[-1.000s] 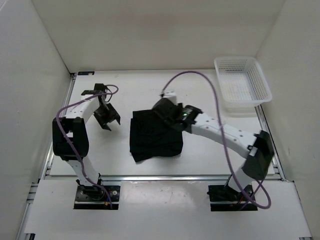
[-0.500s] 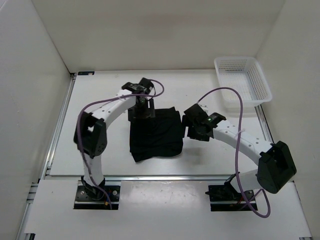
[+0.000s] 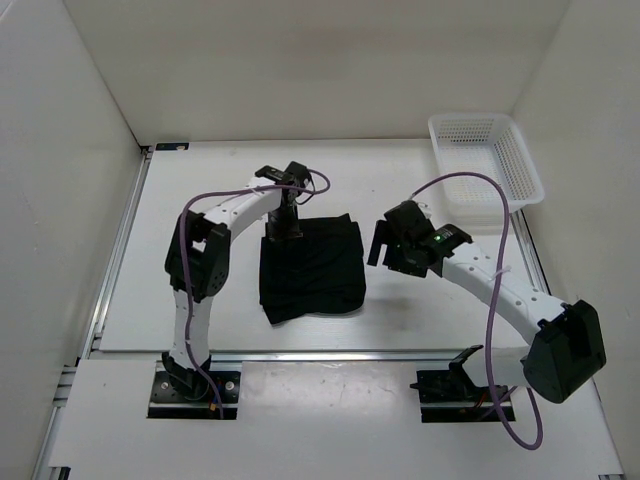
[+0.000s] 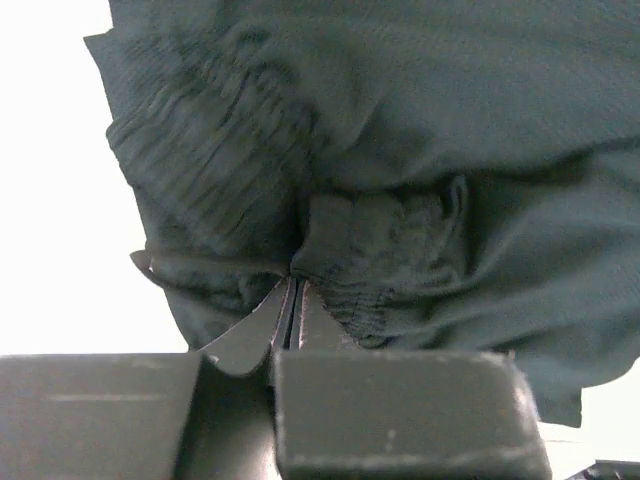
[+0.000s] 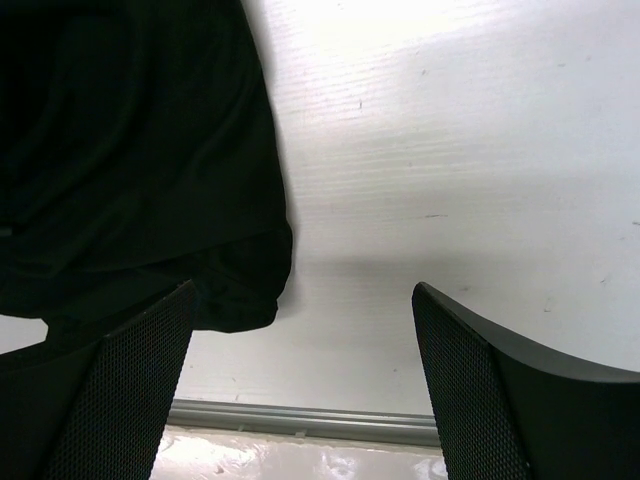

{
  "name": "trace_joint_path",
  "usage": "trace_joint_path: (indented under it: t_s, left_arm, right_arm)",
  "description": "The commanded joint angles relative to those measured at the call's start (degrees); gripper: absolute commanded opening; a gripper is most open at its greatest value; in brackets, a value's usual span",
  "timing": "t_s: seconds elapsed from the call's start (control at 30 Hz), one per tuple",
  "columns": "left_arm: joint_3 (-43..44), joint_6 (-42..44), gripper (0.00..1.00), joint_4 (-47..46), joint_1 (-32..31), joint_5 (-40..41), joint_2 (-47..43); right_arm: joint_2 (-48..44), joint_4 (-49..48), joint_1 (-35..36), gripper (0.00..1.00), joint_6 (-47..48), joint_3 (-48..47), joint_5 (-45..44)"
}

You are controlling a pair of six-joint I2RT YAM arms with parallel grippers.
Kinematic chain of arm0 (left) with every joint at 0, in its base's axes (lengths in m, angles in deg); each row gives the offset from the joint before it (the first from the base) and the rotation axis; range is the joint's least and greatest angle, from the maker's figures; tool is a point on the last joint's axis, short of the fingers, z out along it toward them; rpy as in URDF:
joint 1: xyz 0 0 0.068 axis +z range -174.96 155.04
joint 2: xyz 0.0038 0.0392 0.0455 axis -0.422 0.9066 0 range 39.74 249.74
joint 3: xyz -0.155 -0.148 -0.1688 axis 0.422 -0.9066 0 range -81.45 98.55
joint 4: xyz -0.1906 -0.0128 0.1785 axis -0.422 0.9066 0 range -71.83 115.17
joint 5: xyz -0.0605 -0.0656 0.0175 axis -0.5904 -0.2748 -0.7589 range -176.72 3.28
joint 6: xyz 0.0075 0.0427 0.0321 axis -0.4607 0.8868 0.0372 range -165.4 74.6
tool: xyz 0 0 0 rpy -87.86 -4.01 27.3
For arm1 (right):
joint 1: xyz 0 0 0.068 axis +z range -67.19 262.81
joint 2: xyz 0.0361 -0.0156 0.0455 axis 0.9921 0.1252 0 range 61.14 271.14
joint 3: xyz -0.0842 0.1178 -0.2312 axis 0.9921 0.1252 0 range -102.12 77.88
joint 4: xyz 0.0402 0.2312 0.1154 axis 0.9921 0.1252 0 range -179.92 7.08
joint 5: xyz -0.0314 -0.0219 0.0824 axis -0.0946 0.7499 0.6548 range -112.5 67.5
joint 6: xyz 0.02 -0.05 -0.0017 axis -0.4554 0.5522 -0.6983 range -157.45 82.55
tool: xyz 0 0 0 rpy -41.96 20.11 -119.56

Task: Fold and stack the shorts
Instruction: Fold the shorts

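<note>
while the left jaws pinch the shorts (image 3: 315, 270) (right jaws gaping beside them), the basket (image 3: 480, 165) sits well apart.

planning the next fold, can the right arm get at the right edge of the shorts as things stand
Probably yes: the right gripper hangs open just beside the shorts, only bare table between them, and the left gripper pinches the far left corner, well clear.
</note>
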Motion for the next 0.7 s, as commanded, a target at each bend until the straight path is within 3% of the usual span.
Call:
trace_joint_path:
  t_s: [0.0, 0.23, 0.4, 0.53, 0.57, 0.6, 0.63, 0.67]
  left_arm:
    - [-3.21, -0.04, 0.10, 1.15, 3.18, -1.86, -11.16]
    - [-14.03, -0.04, 0.10, -0.61, 8.54, -4.33, -22.51]
    - [-18.16, 1.19, 0.12, -4.21, 12.59, -5.65, -19.36]
    - [-17.46, 1.19, 0.15, -4.74, 14.27, -3.72, -14.61]
    - [-16.77, 1.19, 0.16, -4.74, 15.14, -3.20, -14.60]
    - [-16.76, 1.19, 0.28, -4.74, 16.19, -2.58, -14.08]
    - [-15.54, 1.19, 0.31, -4.22, 16.81, -2.58, -14.08]
    - [-15.53, 1.19, 0.41, -3.43, 17.34, -1.79, -14.60]
  right_arm:
    - [-2.06, 0.30, -0.78, 0.92, 1.94, -1.58, 0.49]
    - [0.40, 0.30, -0.78, 0.92, 3.08, -2.73, 1.02]
    - [4.00, -0.84, -0.78, 0.99, 5.54, -3.51, 4.35]
    - [8.04, -1.45, 0.53, 0.99, 7.39, -5.89, 7.87]
    - [9.44, -1.45, 1.75, 0.99, 8.00, -6.42, 8.48]
    - [10.06, -1.45, 2.29, 0.99, 8.00, -7.21, 9.01]
    - [10.59, -1.45, 2.99, 0.99, 8.00, -7.21, 9.01]
    - [11.73, -1.45, 4.30, 0.99, 8.00, -7.82, 9.54]
